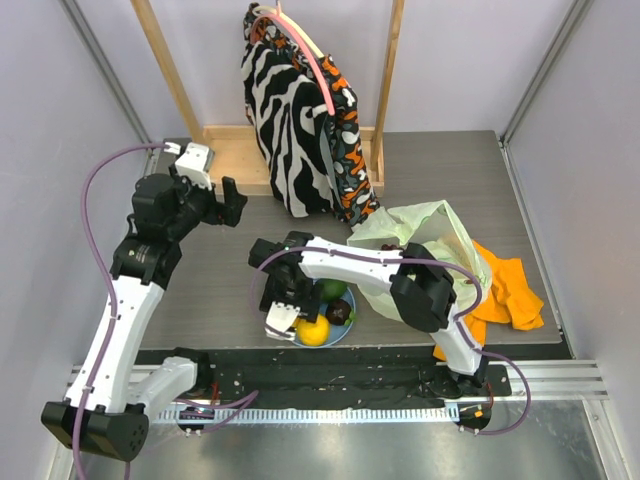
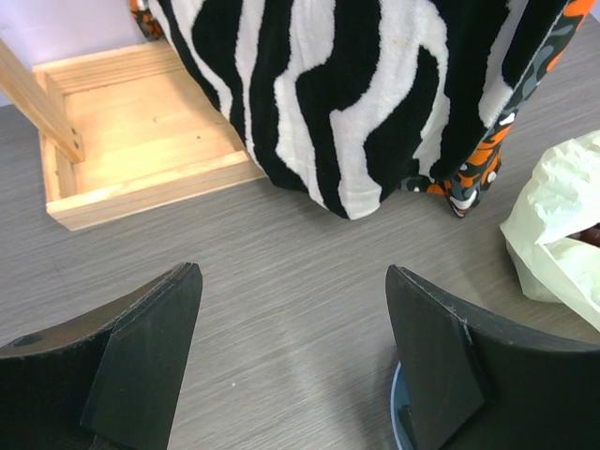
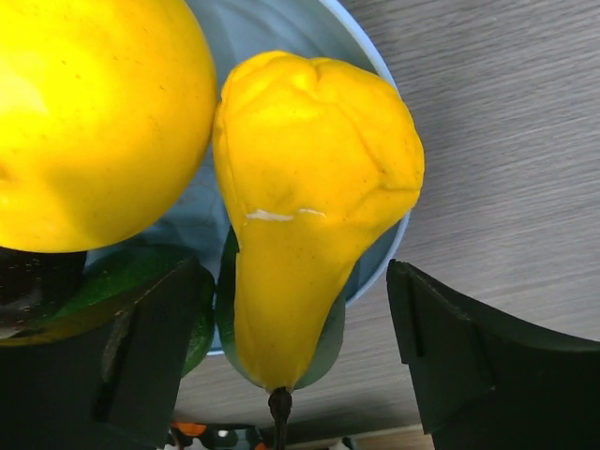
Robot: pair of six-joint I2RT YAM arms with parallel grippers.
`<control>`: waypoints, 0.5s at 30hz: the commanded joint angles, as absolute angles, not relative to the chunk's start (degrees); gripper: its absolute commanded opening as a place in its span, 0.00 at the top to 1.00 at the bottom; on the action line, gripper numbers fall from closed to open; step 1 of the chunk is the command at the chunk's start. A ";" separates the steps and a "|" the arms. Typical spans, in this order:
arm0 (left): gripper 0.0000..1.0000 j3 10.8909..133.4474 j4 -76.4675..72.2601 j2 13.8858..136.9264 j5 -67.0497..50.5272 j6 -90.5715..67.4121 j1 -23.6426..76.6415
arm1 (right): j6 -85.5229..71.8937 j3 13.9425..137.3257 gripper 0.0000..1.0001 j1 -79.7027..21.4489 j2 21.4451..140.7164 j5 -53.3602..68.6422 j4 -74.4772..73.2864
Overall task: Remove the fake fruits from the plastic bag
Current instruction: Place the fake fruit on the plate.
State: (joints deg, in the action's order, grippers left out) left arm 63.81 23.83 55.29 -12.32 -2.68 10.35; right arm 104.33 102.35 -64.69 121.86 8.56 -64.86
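The pale green plastic bag (image 1: 432, 245) lies crumpled at the right of the table, and its edge shows in the left wrist view (image 2: 561, 220). The light blue plate (image 1: 349, 326) holds a green avocado (image 1: 333, 291), a dark purple fruit (image 1: 340, 312) and a round yellow-orange fruit (image 1: 314, 333). My right gripper (image 1: 281, 326) hangs open over the plate's left rim. In the right wrist view a yellow pear-shaped fruit (image 3: 314, 202) lies on the plate rim (image 3: 380, 258) between the spread fingers (image 3: 459, 366), untouched, beside the round yellow fruit (image 3: 94, 122). My left gripper (image 1: 222, 203) is open and empty.
A zebra-patterned garment (image 1: 290, 120) hangs on a wooden rack with a tray base (image 1: 235, 155) at the back; both show in the left wrist view (image 2: 375, 94) (image 2: 141, 141). An orange cloth (image 1: 512, 290) lies right of the bag.
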 commanded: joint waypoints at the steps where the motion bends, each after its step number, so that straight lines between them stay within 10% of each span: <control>1: 0.16 65.56 21.45 56.51 -15.03 -3.51 9.93 | 110.21 100.20 0.11 -63.63 115.41 7.39 -60.40; 15: 0.16 71.89 22.06 63.19 -21.27 -1.85 9.93 | 88.45 88.70 0.09 -51.61 90.19 10.90 -44.32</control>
State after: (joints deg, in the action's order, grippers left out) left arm 68.47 23.81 62.19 -18.41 -2.61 10.35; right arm 101.36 94.19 -55.90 99.94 9.10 -52.75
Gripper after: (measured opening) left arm 0.842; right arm 0.922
